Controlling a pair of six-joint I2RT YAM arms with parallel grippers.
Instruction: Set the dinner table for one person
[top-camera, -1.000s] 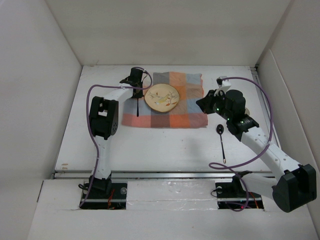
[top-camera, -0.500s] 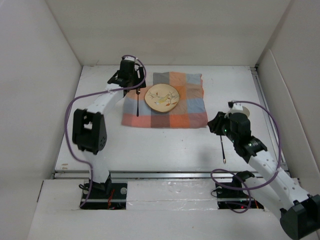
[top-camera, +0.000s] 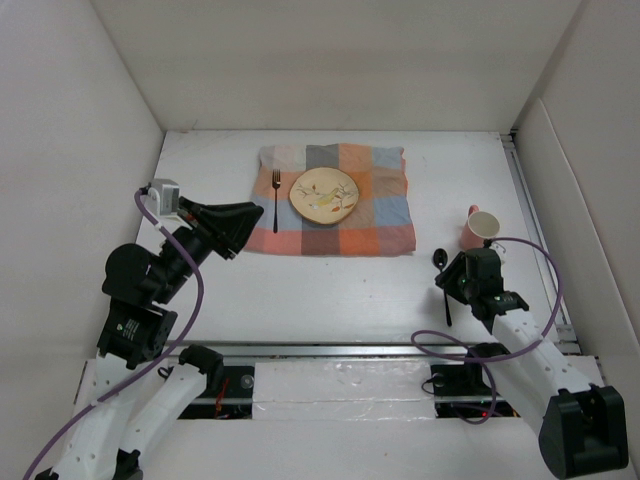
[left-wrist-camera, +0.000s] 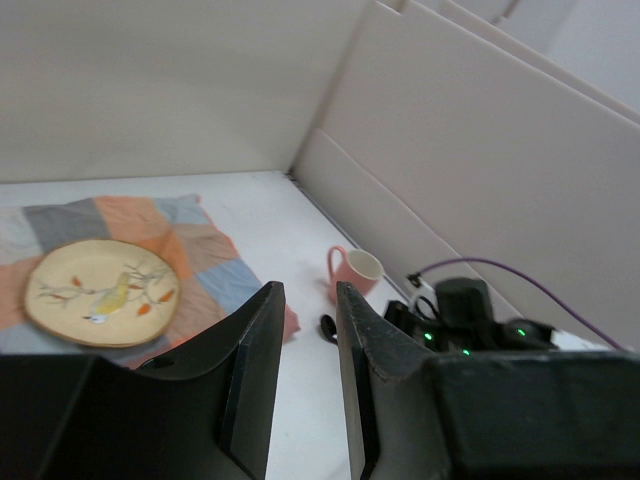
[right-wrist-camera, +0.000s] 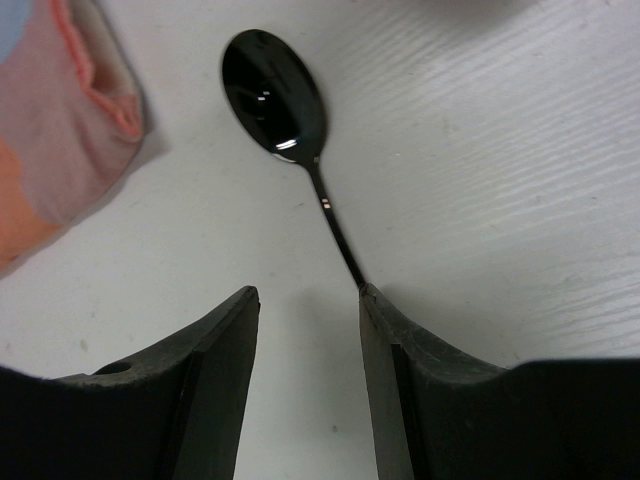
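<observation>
The white dinner table (top-camera: 330, 290) carries a checked cloth (top-camera: 380, 225) with a painted plate (top-camera: 323, 194) and a black fork (top-camera: 276, 190) lying left of the plate. A pink mug (top-camera: 482, 227) stands to the right of the cloth. A black spoon (top-camera: 440, 258) lies in front of the mug, with its bowl (right-wrist-camera: 272, 95) pointing away. My right gripper (right-wrist-camera: 308, 292) is open and low over the spoon's handle, which runs under the right finger (right-wrist-camera: 400, 340). My left gripper (left-wrist-camera: 305, 290) is open and empty, raised over the table's left side (top-camera: 250, 214).
White walls enclose the table on the left, back and right. A rail runs along the near edge (top-camera: 330, 348). A purple cable (top-camera: 540, 300) loops beside the right arm. The cloth's near right corner (right-wrist-camera: 60, 150) lies close to the spoon's bowl.
My left arm has drawn back from the cloth's left edge, leaving the fork lying beside the plate. My right arm has pulled toward the near edge, uncovering the mug, and sits over the spoon's handle.
</observation>
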